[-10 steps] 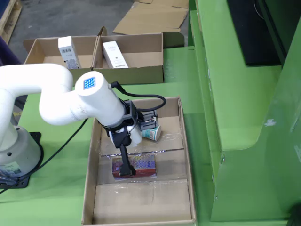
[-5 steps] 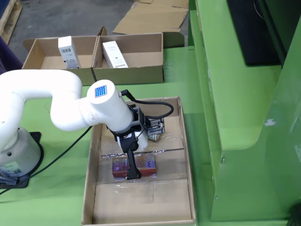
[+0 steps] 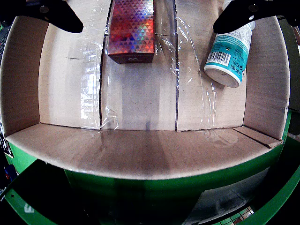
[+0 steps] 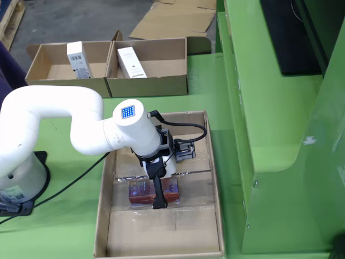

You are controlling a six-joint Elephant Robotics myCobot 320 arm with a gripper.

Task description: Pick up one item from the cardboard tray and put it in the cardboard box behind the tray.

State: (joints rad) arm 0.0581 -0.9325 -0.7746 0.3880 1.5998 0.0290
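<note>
The arm has swung right over the tray point(image 4: 102, 216), so centre the spread-apart gripper point(image 3: 145, 14) over the shiny box point(image 3: 131, 29) before descending.

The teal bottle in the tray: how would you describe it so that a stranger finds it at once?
Look in the long cardboard tray in front of the arm. In the wrist view, the teal bottle lies near the right wall. Unlike the shiny red patterned box beside it, it is round, with a barcode and "100mL" printed.
</note>
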